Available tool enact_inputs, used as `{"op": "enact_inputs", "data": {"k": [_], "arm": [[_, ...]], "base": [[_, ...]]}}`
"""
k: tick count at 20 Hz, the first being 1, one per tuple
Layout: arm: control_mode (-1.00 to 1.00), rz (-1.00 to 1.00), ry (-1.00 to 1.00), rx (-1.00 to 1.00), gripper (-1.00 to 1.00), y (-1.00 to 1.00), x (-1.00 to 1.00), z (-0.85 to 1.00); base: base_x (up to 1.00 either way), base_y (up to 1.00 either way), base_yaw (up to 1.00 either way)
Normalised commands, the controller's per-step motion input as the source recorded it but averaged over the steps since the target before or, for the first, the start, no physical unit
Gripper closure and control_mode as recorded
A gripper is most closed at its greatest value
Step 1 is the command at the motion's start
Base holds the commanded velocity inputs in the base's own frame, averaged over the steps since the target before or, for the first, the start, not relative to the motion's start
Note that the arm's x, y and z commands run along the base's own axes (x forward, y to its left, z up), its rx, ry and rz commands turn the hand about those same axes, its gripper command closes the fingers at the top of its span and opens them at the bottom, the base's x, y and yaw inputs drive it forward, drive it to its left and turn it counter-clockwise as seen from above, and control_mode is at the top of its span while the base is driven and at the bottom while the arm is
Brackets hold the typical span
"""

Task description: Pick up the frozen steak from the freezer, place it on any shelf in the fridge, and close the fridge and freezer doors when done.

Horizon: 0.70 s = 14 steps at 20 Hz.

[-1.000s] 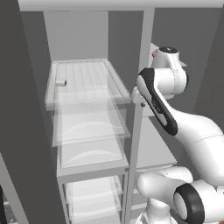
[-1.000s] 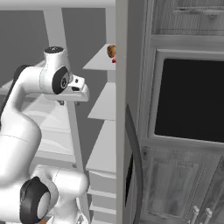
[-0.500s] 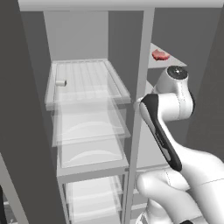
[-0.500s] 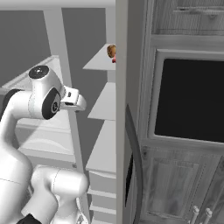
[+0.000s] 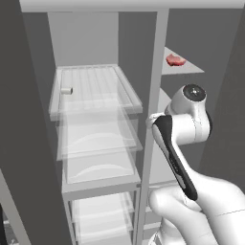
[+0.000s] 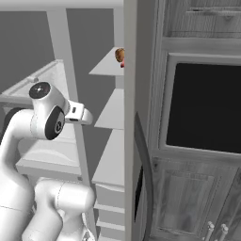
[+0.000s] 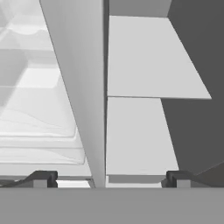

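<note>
The frozen steak (image 5: 175, 60) lies reddish-pink on the top opaque shelf of the freezer (image 5: 184, 72); in the right base view only an edge of the steak (image 6: 120, 57) peeks past the freezer door (image 6: 130, 141). My gripper (image 7: 109, 178) is open with nothing between its fingers, well below the steak. It faces the grey divider (image 7: 83, 87) between the freezer's plain shelves (image 7: 140, 135) and the fridge's glass shelves (image 7: 35, 109). The top glass shelf (image 5: 95, 91) of the fridge sits left of the divider. Both doors stand open.
A tiny pale cylinder (image 5: 67, 90) rests on the top glass shelf. The fridge door (image 5: 24, 143) stands along the left. Dark-fronted wooden cabinets (image 6: 202, 108) rise to the right of the freezer door, which carries a dark handle (image 6: 146, 160).
The arm has sunk lower, its upper joint dropping from steak height to a shelf below, which uncovered the steak in the left base view. The steak has not moved.
</note>
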Motion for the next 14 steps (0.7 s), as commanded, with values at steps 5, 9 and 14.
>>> {"op": "enact_inputs", "data": {"k": [5, 9, 14], "arm": [[1.00, 0.00, 0.00, 0.00, -1.00, 0.00, 0.00, 0.00], [1.00, 0.00, 0.00, 0.00, -1.00, 0.00, 0.00, 0.00], [1.00, 0.00, 0.00, 0.00, -1.00, 0.00, 0.00, 0.00]], "base": [[0.10, -0.22, 0.00], [0.22, -0.31, 0.00], [0.33, -0.29, 0.00]]}}
